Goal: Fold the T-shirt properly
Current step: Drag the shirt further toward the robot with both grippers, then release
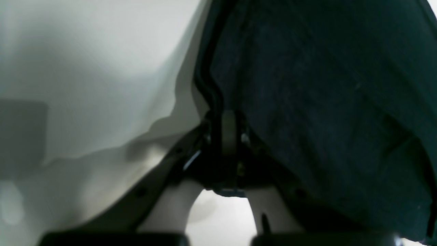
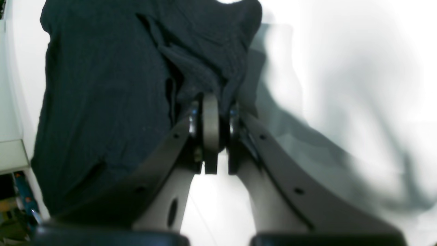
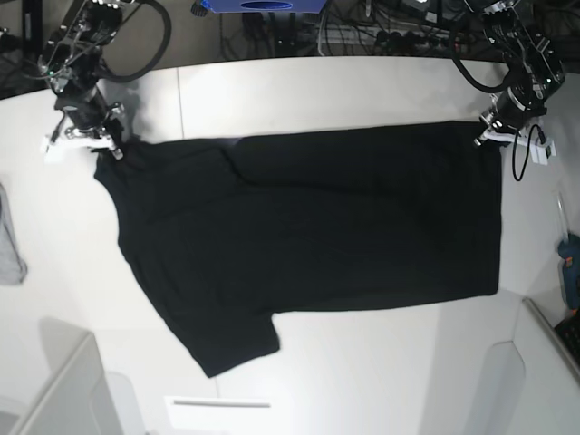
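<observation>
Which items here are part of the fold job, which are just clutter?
Job:
- black T-shirt, spread flat on the white table
- left gripper, shut on the T-shirt's corner
- right gripper, shut on the opposite corner

Lying about:
- grey cloth at the table edge
- blue tool
- cables behind the table

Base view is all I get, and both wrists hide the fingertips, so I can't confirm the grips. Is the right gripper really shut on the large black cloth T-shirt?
Observer: Yes. In its wrist view the right gripper is shut on a bunched fold of the large black cloth T-shirt.
Operator: And the left one?
Observer: The left gripper is shut on the shirt's thick seamed edge.
Operator: Any print showing by the left grip?
Observer: No, only plain dark fabric against the white table.
</observation>
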`<action>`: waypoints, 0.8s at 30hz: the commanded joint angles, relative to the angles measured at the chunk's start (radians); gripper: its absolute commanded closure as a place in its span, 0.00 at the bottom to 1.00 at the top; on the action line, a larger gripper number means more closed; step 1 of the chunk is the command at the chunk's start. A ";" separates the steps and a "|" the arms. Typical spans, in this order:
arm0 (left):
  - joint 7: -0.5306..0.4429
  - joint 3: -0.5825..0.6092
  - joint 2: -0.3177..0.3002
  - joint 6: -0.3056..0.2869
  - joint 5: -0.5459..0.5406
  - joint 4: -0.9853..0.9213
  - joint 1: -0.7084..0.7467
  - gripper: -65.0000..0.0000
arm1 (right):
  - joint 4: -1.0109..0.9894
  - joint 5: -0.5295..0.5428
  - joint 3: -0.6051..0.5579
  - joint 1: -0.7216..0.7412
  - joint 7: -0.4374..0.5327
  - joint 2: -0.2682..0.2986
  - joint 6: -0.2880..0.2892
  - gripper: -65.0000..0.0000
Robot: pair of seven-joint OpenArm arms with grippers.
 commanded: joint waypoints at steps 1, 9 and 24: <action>-0.013 -0.002 -0.014 -0.005 -0.014 0.030 0.005 1.00 | 0.020 0.009 0.004 -0.008 0.013 0.011 0.007 1.00; -0.011 -0.002 -0.014 -0.005 -0.014 0.084 0.059 1.00 | 0.079 0.010 0.006 -0.077 0.013 0.011 0.007 1.00; -0.011 -0.005 -0.014 -0.007 -0.014 0.145 0.189 1.00 | 0.124 0.012 0.008 -0.201 0.021 0.009 0.008 1.00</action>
